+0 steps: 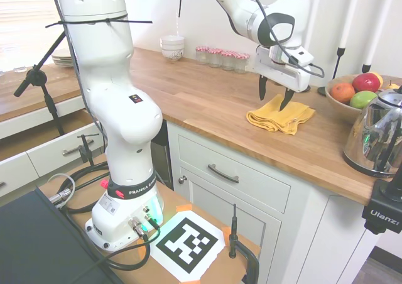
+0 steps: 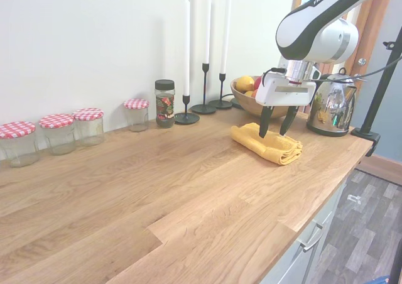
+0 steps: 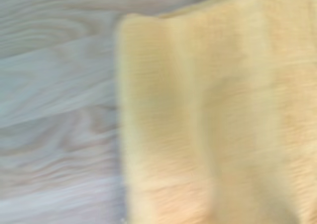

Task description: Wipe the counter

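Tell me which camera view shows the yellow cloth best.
The second exterior view: the whole folded yellow cloth lies on the counter, sharp, with the open hand poised at it. The first exterior view shows the cloth too, smaller and farther off. The wrist view shows only a blurred patch.

five jars [image 2: 61, 133], three candles [image 2: 207, 42], one cloth [image 2: 267, 144]

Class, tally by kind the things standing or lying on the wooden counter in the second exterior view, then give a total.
Red-checked-lid jars: 4
Black-lid jar: 1
Candles in black holders: 3
Fruit bowl: 1
Kettle: 1
Yellow cloth: 1
Total: 11
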Controlling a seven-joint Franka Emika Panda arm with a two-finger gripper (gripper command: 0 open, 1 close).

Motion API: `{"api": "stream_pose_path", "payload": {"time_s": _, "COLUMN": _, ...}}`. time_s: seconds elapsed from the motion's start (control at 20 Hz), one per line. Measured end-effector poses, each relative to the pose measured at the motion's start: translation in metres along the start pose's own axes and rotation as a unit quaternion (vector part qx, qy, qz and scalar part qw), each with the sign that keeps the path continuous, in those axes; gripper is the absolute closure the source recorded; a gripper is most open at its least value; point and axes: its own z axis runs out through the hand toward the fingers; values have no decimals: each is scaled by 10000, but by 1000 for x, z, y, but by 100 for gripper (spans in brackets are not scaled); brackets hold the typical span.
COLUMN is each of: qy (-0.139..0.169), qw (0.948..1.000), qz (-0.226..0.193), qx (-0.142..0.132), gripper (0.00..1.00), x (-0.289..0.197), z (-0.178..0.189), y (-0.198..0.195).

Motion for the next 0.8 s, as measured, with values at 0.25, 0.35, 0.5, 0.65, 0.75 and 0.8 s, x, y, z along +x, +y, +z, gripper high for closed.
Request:
{"api": "stream_pose_path", "payload": {"time_s": 0.25, "qy": -76, "qw": 9999, "qz": 110, "qx": 7, "gripper": 0, "x": 26, "z": 12, "y": 12}}
{"api": "stream_pose_path", "payload": {"time_s": 0.35, "qy": -102, "qw": 9999, "qz": 128, "qx": -6, "gripper": 0, "x": 28, "z": 16, "y": 13}}
{"api": "stream_pose_path", "payload": {"time_s": 0.5, "qy": -147, "qw": 9998, "qz": 126, "qx": -48, "gripper": 0, "x": 27, "z": 24, "y": 12}}
{"api": "stream_pose_path", "payload": {"time_s": 0.65, "qy": -177, "qw": 9998, "qz": 90, "qx": -95, "gripper": 0, "x": 25, "z": 33, "y": 9}}
{"api": "stream_pose_path", "payload": {"time_s": 0.75, "qy": -162, "qw": 9998, "qz": 71, "qx": -95, "gripper": 0, "x": 24, "z": 36, "y": 7}}
{"api": "stream_pose_path", "payload": {"time_s": 0.8, "qy": -158, "qw": 9998, "qz": 70, "qx": -91, "gripper": 100, "x": 24, "z": 36, "y": 7}}
